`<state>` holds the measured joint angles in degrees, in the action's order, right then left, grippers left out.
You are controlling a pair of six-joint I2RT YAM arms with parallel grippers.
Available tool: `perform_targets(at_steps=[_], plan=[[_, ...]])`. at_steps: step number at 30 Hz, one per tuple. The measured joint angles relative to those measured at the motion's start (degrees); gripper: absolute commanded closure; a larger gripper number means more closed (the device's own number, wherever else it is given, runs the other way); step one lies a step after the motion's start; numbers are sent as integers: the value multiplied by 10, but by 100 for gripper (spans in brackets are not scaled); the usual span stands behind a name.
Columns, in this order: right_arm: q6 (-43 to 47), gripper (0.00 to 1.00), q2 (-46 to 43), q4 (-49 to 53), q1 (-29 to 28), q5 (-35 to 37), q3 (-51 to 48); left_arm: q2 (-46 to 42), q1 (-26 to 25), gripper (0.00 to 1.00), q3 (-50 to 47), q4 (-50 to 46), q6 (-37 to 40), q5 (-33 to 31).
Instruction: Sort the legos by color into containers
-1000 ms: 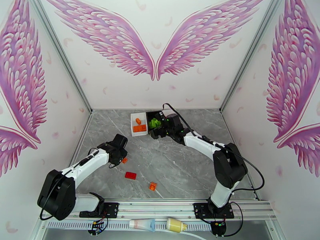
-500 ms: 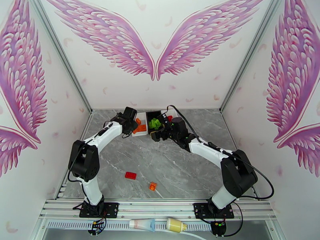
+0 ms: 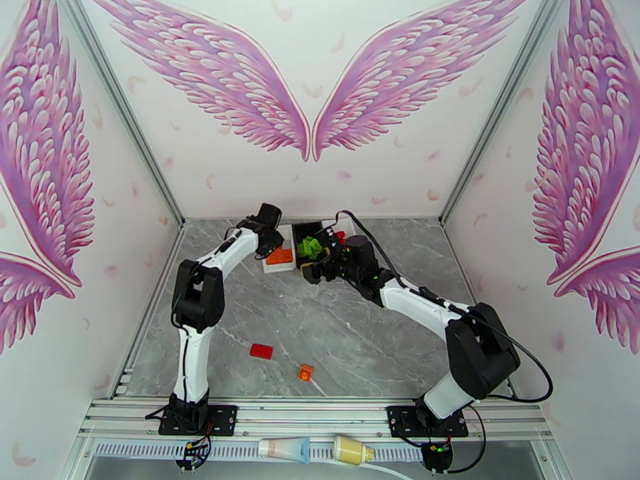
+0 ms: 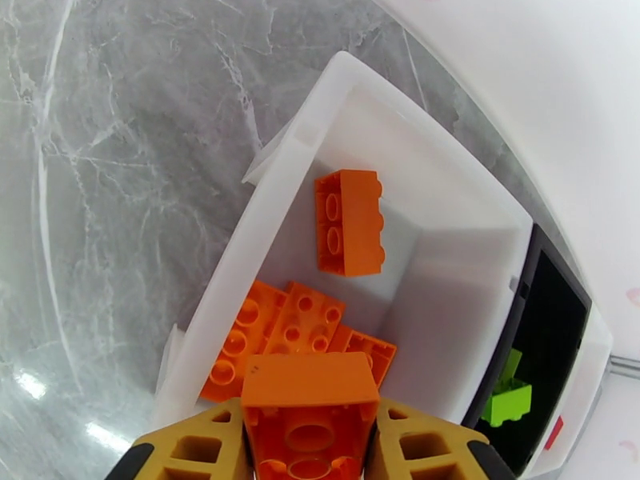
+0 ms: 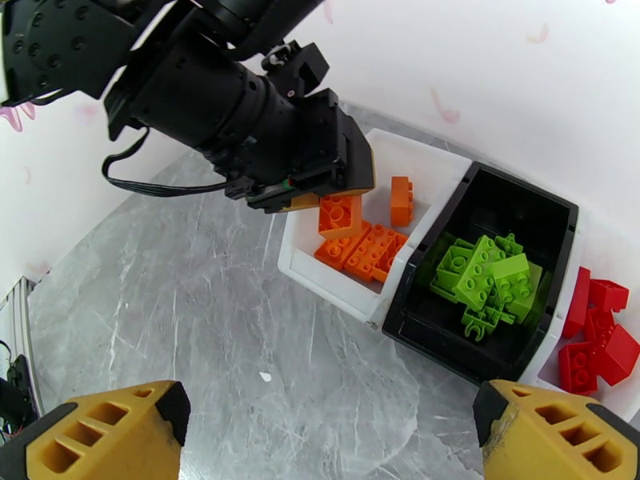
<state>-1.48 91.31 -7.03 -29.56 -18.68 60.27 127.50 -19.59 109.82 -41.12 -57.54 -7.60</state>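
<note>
My left gripper (image 4: pixel 310 414) is shut on an orange lego (image 4: pixel 310 410) and hangs just above the left white container (image 4: pixel 448 194), which holds several orange legos (image 4: pixel 350 222). From the right wrist, that left gripper (image 5: pixel 340 206) hovers over the same box's left side. The black middle container (image 5: pixel 552 206) holds green legos (image 5: pixel 480 278). Red legos (image 5: pixel 596 338) lie in the right white container. My right gripper (image 5: pixel 326 422) is open, low over the table in front of the boxes. A red lego (image 3: pixel 261 351) and an orange lego (image 3: pixel 306 372) lie loose on the table.
The containers (image 3: pixel 276 267) stand at the back of the grey marble table (image 3: pixel 360 338), close to the back wall. Both arms meet there, the left gripper (image 3: pixel 270 234) beside the right gripper (image 3: pixel 314 271). White side walls enclose the table.
My left arm swung from the table's left side up to the left white container, carrying off the orange lego that lay there. The right gripper drew back a little from the boxes.
</note>
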Motion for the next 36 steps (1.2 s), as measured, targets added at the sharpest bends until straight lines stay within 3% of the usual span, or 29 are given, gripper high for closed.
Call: perform_targets(at_steps=[5,12,16,25,36], plan=[[0,1,-11,2,0,0,-7,5,1,33,21,-7,4,7],[-2,1,-11,9,-2,-3,-8,-5,0,26,19,-12,11,6],[9,1,-11,25,-19,-4,-7,-59,-1,22,-22,-9,19,2],[78,1,17,84,-146,7,8,-235,6,2,-177,32,37,-13],[129,1,116,131,-309,42,57,-304,85,1,-332,58,40,-14]])
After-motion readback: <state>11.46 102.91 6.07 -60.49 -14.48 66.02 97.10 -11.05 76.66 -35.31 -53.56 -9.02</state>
